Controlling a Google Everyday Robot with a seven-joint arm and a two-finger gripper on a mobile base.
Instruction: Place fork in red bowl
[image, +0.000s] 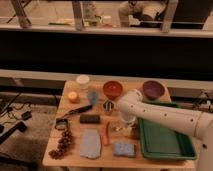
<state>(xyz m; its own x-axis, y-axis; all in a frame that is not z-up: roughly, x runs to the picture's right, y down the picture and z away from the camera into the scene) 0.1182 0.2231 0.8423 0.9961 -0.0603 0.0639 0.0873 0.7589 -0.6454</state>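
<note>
The claw (123, 125) hangs off the end of the white arm (165, 116), which comes in from the right side, and it's down low over the middle of the wooden table (67, 159). Honestly I can't tell whether it's spread or pinched on anything.

The fork (118, 129) seems to be the little pale glint right at the tip of the claw, down on the table (not fully sure, it's mostly hidden there).

The red bowl (112, 89) sits behind the claw and a bit to its left, at the back of the table, well apart from it. Nothing visible inside it.

The rest, going around the claw:
- a small metal cup (108, 105) just behind and left of it, between the claw and the red bowl
- a maroon bowl (153, 89) behind it and off to the right
- a green tray (167, 142) right beside it on the right, with the arm passing over the tray's back edge
- an orange stick (105, 134) just left of the claw, lying front to back
- a blue sponge (123, 148) in front of it, near the table edge
- a grey-blue cloth (90, 143) further left and to the front
- a black block (90, 118) left of it, and a black-handled tool (75, 111) beyond that
</note>
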